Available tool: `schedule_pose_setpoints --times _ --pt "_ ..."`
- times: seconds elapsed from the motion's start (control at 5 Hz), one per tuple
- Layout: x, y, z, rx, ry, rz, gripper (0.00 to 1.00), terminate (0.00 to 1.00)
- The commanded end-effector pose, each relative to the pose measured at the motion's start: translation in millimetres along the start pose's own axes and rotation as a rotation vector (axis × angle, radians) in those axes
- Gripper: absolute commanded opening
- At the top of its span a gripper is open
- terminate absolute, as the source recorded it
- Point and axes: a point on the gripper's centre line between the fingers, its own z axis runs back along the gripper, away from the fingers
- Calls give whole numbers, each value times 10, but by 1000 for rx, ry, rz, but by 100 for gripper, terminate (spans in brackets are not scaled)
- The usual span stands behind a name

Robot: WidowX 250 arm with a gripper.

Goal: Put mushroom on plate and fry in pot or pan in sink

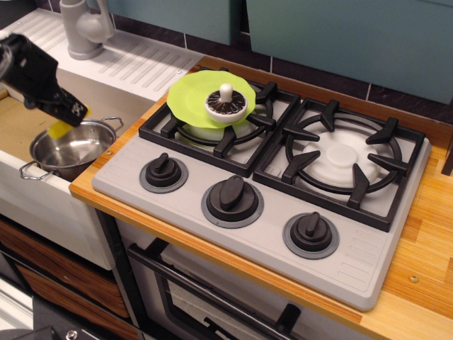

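Fry [59, 129] in hand: only one view is given, and it shows the yellow stick poking down out of the black gripper [65, 119], whose fingers appear closed on its upper end, just above the far rim of the pot [71, 147] that sits in the sink [28, 180]. The mushroom [226, 105] already rests gills-up on the green plate [205, 95], which lies on the rear-left burner of the stove [269, 177], so that half looks done. To finish well, I would bring the stick a little toward the middle of the pot before letting go, since it hangs close to the rim and could tip out onto the tan sink floor. A low, slow release should keep it from bouncing off the steel.
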Motion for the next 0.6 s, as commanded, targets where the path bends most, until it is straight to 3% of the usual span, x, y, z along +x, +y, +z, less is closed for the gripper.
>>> schedule_pose_setpoints --times 0.0,0.4 --pt "63 -65 122 60 -13 -30 100 0" --pt "181 -167 383 119 27 -23 100 0"
